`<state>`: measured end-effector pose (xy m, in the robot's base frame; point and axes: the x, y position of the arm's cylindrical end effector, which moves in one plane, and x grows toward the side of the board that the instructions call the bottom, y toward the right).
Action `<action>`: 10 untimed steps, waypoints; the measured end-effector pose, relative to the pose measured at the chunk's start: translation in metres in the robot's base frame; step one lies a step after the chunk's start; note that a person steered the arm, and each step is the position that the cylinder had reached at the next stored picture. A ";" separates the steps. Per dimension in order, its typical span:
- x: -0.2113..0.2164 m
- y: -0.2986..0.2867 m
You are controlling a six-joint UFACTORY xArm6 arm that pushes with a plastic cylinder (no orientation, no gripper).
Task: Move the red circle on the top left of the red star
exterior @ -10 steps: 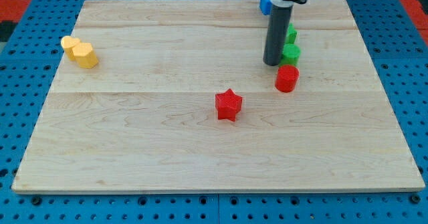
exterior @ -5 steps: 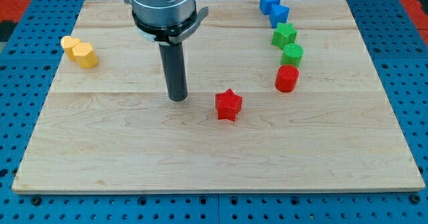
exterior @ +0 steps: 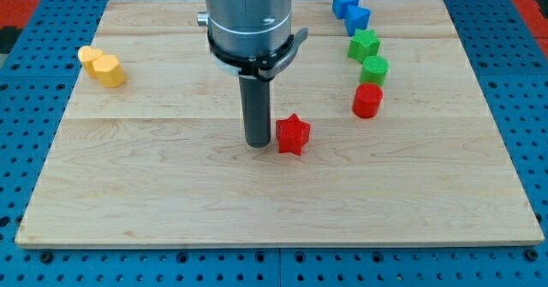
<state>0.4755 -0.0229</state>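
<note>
The red star [exterior: 293, 134] lies near the middle of the wooden board [exterior: 171, 193]. The red circle [exterior: 367, 100], a short cylinder, stands to the star's upper right, well apart from it. My tip [exterior: 258, 144] rests on the board just left of the red star, very close to it or touching it. The tip is far from the red circle.
A green circle [exterior: 374, 68] sits just above the red circle, then a green star [exterior: 364, 44] and two blue blocks [exterior: 351, 8] toward the view's top right. Two yellow blocks [exterior: 102, 66] lie at the board's left side.
My tip went from beside the green and red circles at the right, across to the left of the star, then back right, close against the star. No block has moved.
</note>
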 end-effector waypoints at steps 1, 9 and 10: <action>-0.002 0.041; -0.062 0.186; -0.062 0.160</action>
<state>0.4132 0.1366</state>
